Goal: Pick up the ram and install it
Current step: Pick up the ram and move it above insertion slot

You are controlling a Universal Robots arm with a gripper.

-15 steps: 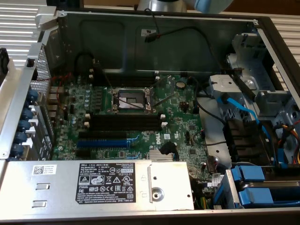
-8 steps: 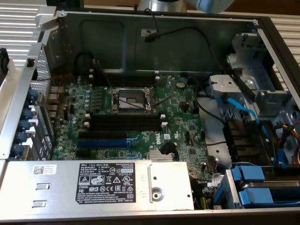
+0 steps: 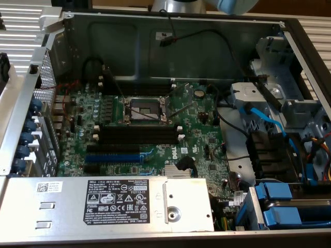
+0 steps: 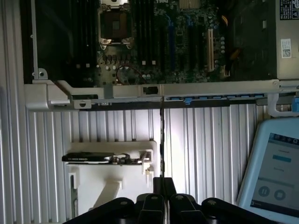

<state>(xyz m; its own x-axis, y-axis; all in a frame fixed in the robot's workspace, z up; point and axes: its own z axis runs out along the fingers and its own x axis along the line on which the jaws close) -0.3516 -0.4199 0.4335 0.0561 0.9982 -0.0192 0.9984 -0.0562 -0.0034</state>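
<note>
Outside the case, over the white table, the gripper pinches the thin ram by one end, so I think it should go slow, hold the ram straight, and line it up with a black slot.

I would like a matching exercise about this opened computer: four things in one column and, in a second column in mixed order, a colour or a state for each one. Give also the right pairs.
Things
1. ram
2. SATA data cable
3. memory slots
4. power supply

Colours or states
A. black, with white end clips
B. grey metal box with a black label
C. held edge-on in the end effector
D. light blue

Pairs: 1-C; 2-D; 3-A; 4-B
</note>
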